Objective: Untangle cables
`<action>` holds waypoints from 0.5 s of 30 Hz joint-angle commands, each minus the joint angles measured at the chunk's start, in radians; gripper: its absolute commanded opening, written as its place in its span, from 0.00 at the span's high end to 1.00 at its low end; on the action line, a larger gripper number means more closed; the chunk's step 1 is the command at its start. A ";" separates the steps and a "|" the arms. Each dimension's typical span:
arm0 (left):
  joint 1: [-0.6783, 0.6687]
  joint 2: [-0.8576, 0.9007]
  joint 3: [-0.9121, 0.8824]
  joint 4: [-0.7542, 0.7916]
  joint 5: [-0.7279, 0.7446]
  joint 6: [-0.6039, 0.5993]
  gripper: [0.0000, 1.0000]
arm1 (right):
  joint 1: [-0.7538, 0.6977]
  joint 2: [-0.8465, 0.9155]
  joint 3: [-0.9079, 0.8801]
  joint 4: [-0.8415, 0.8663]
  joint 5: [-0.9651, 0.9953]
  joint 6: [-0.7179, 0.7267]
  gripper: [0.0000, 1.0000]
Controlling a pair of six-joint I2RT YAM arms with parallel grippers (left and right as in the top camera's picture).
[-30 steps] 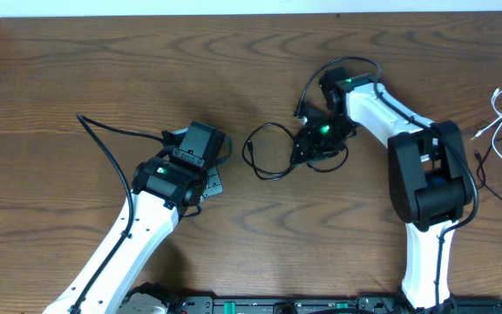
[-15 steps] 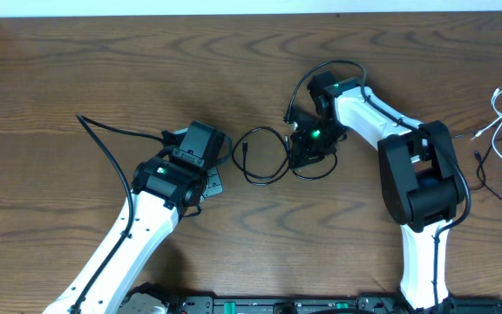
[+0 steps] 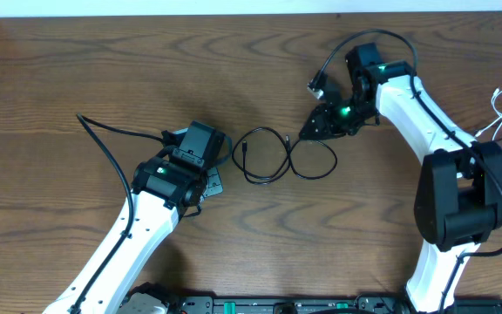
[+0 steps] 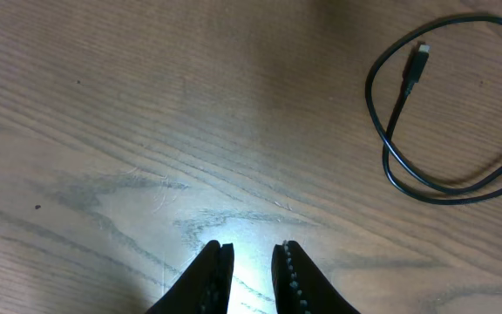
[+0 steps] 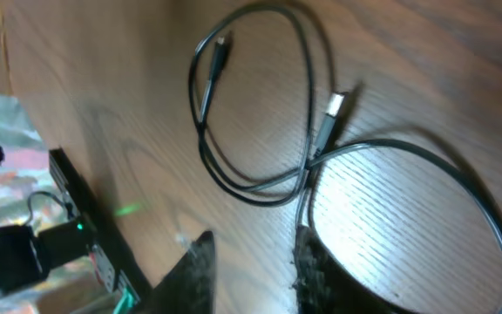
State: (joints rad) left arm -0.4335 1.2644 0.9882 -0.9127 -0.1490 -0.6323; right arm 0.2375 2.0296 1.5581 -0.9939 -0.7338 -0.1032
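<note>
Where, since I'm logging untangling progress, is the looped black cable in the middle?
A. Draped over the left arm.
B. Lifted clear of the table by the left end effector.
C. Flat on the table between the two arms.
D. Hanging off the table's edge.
C: the black cable lies flat on the wooden table, with the left arm on one side and the right arm on the other.

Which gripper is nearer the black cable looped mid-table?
Right. The right gripper hangs at the black cable's right loop, by a plug end; the left gripper sits short of the left loop, bare table between.
</note>
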 commanded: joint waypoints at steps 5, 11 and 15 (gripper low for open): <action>0.003 0.004 -0.001 -0.003 -0.017 -0.010 0.78 | 0.122 0.029 -0.031 0.013 0.095 0.027 0.70; 0.003 0.004 -0.001 -0.003 -0.017 -0.010 0.78 | 0.237 0.034 -0.055 0.037 0.311 0.192 0.70; 0.003 0.004 -0.001 -0.003 -0.017 -0.010 0.78 | 0.301 0.034 -0.074 0.045 0.496 0.420 0.71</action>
State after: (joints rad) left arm -0.4335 1.2644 0.9882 -0.9131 -0.1490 -0.6327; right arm 0.5018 2.0552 1.5017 -0.9554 -0.4419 0.0952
